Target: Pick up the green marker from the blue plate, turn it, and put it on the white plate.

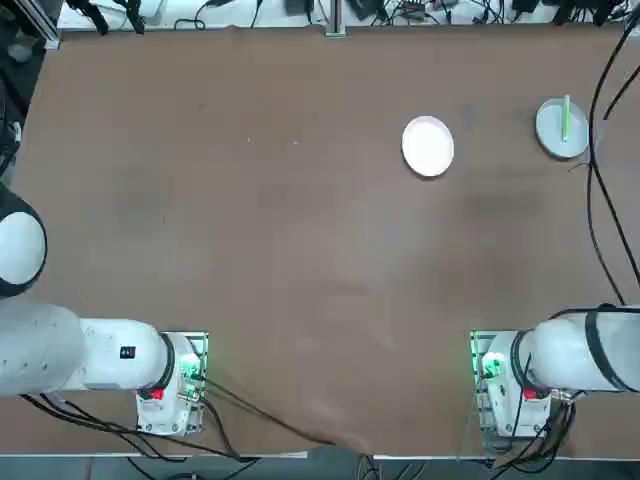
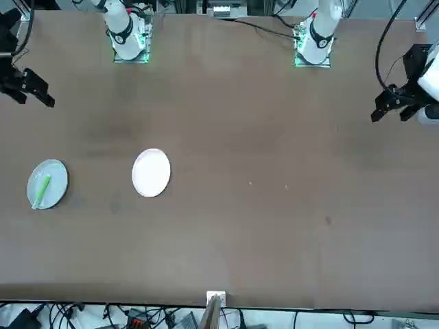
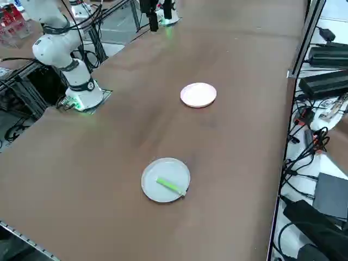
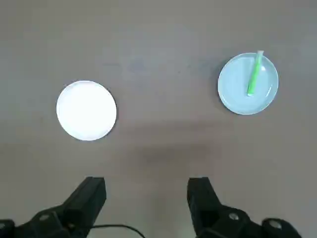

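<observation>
The right gripper [image 4: 146,198] is hanging high above the brown table [image 1: 300,260], its two black fingers [image 4: 91,196] spread wide apart with nothing between them, and it is looking straight down on both plates. It is sitting well back from them, toward the robot's own side of the table.

Ahead of the gripper and off to its left, the white plate [image 4: 86,110] is lying bare on the tabletop. In the overhead view that same plate [image 1: 428,146] is resting far from the arm's base, toward the table's far edge.

Ahead of the gripper and off to its right, well apart from the white plate, the blue plate [image 4: 233,91] is carrying the green marker [image 4: 254,73]. The marker is lying flat across the plate, off-centre, with one end reaching just past the rim (the end farther from the gripper, as far as the wrist view lets one judge). In the side view the marker [image 3: 170,185] is stretching diagonally over the plate [image 3: 155,190], touching it and nothing else.

The gripper is touching neither plate nor the marker.
</observation>
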You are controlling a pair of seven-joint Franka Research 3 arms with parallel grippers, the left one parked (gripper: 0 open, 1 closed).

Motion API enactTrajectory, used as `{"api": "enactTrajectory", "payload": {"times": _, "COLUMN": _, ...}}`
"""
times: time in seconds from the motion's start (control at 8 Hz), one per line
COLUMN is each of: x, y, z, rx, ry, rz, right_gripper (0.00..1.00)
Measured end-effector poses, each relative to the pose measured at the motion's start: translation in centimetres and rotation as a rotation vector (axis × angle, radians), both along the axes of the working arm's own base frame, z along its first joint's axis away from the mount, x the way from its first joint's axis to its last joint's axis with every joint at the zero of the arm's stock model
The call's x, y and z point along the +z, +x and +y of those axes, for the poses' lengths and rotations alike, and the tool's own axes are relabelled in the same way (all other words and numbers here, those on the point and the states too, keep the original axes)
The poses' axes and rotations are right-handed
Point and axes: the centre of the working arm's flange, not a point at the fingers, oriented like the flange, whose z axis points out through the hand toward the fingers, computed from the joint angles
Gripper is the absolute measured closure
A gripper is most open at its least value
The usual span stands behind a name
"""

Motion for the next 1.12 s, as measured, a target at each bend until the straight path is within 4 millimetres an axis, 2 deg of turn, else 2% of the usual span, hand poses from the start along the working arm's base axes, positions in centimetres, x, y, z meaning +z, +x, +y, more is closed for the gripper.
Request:
{"api": "enactTrajectory", "payload": {"times": 0.75, "x": -0.8, "y": 0.5, "z": -0.1, "rx": -0.001, "ry": -0.001, "rz": 0.008, "right_gripper": 0.0}}
{"api": "enactTrajectory", "payload": {"times": 1.0, "x": -1.9, "y": 1.6, "z": -1.3, "rx": -0.022, "ry": -0.003, "rz": 0.001, "right_gripper": 0.0}}
{"api": "enactTrajectory", "payload": {"times": 1.12, "x": -2.5, "y": 2.2, "z": -2.7, "rx": -0.047, "ry": -0.005, "rz": -0.004, "right_gripper": 0.0}}
